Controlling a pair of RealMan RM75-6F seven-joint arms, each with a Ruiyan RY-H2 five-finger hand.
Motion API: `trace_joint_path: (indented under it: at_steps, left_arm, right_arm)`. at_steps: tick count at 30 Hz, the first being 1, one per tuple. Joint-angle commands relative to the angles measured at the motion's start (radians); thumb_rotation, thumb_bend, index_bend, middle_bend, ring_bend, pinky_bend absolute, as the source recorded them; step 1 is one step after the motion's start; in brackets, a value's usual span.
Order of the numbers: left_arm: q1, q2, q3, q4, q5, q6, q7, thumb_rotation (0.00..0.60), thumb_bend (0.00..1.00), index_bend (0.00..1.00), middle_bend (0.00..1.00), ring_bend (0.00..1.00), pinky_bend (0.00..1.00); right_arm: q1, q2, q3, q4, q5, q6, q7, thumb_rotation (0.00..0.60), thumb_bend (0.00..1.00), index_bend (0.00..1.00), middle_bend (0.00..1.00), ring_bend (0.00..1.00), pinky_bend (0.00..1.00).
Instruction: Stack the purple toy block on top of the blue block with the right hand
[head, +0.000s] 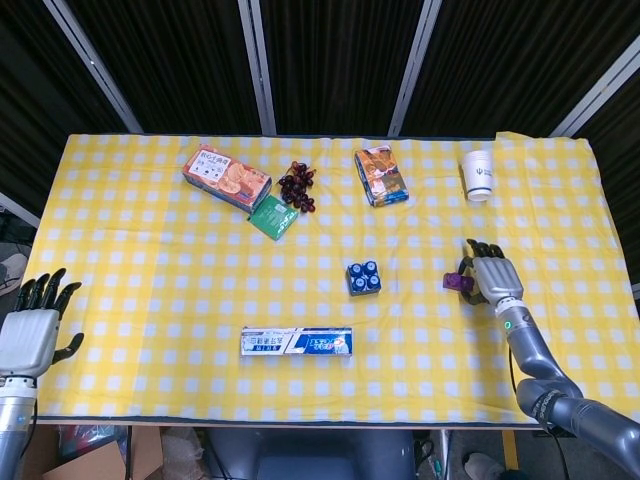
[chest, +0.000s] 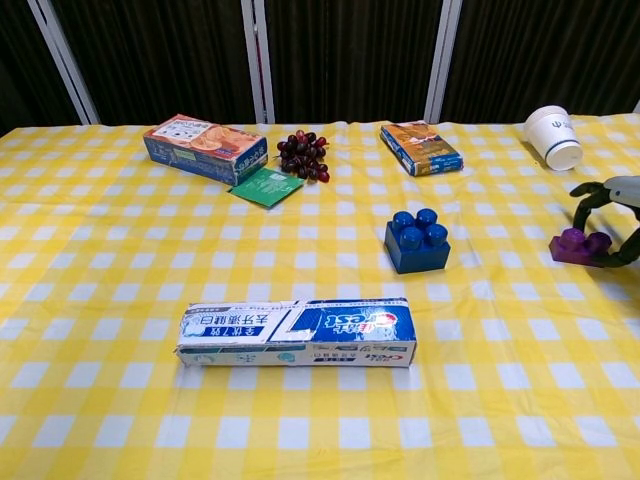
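Two blocks concern us here: the small purple studded plastic toy block (chest: 580, 246) and the blue studded plastic block (head: 364, 278), which serves as our landmark. The purple block sits on the yellow-and-white checked tablecloth (head: 150, 250), well apart from the blue block on its right side. Our right hand (head: 492, 277) is at the purple block, with the dark fingers (chest: 590, 192) curled around it from above and behind. We cannot tell whether they are clamped on it or merely cupped close. The block rests flat on the cloth and is not lifted.

We judge the task to be at the grasp stage. Lifting, carrying toward the blue block and seating stud on stud remain.

Our left hand (head: 32, 328) hangs off the table edge far left of the blue block, fingers spread, holding nothing.
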Motion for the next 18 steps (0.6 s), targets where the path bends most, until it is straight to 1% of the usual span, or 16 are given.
trace_joint_path:
  at_steps: [1, 7, 13, 16, 18]
  left_arm:
    - [-0.002, -0.001, 0.0, 0.001, -0.003, -0.003, 0.0, 0.6, 0.32, 0.15, 0.0, 0.0, 0.05]
    - [-0.004, -0.001, 0.0, 0.001, -0.001, -0.004, -0.005, 0.6, 0.32, 0.15, 0.0, 0.0, 0.05]
    - [-0.007, 0.0, 0.001, 0.001, 0.0, -0.009, -0.013, 0.6, 0.32, 0.15, 0.0, 0.0, 0.05]
    - [-0.009, 0.002, 0.002, 0.001, 0.004, -0.01, -0.021, 0.6, 0.32, 0.15, 0.0, 0.0, 0.05]
    - [-0.01, 0.005, 0.003, 0.0, 0.008, -0.012, -0.03, 0.6, 0.32, 0.15, 0.0, 0.0, 0.05]
  right_arm:
    - [-0.001, 0.002, 0.0, -0.003, -0.003, 0.003, 0.004, 0.6, 0.39, 0.45, 0.0, 0.0, 0.0]
    - [-0.003, 0.012, -0.003, -0.02, -0.017, 0.014, 0.004, 0.6, 0.39, 0.51, 0.0, 0.0, 0.0]
    - [-0.01, 0.027, -0.007, -0.062, -0.04, 0.048, 0.001, 0.6, 0.39, 0.53, 0.0, 0.0, 0.0]
    - [-0.019, 0.059, -0.003, -0.121, -0.067, 0.093, -0.004, 0.6, 0.39, 0.53, 0.0, 0.0, 0.0]
    - [-0.028, 0.106, 0.001, -0.204, -0.1, 0.145, -0.022, 0.6, 0.39, 0.53, 0.0, 0.0, 0.0]
